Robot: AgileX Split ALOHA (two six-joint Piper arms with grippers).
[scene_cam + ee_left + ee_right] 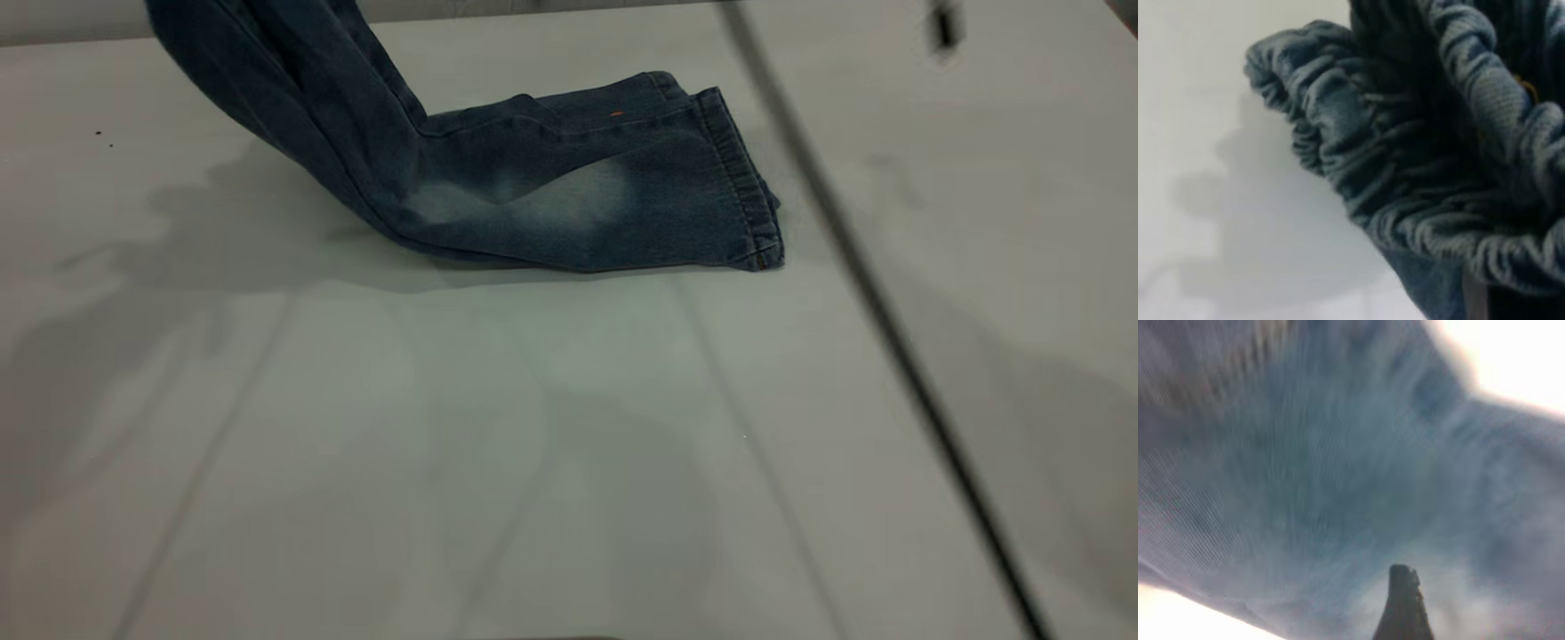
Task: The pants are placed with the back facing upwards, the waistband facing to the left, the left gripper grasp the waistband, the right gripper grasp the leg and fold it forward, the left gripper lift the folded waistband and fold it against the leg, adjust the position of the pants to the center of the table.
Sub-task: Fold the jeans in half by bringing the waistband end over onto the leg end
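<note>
The counter [569,444] fills the exterior view, pale and wide, crossed by a dark cable hanging in front of it on its right side. On its far half lie the pants [533,191], already doubled lengthwise; the hem end rests flat at the right, and the other end rises steeply off the surface up and out of the top left of that view. The leg [578,200] with the pale faded oval is the layer that shows on top.

The waistband [1358,167] fills the left wrist view, bunched and gathered, hanging above the counter with its shadow below. The left gripper is not itself visible in any view, so I cannot tell how its fingers stand; from the lifted cloth I judge it has the waistband. Of the right gripper [1403,603] only one dark fingertip shows, close over blurred denim, and whether it is open or closed I cannot tell.

The step in hand looks like the second fold: carrying the waistband over to the leg. To do it well, I would keep the waistband high enough that the cloth does not drag the flat part along, travel toward the hem in one arc, and lower it so the edges meet squarely before letting go.

No containers appear in these views
</note>
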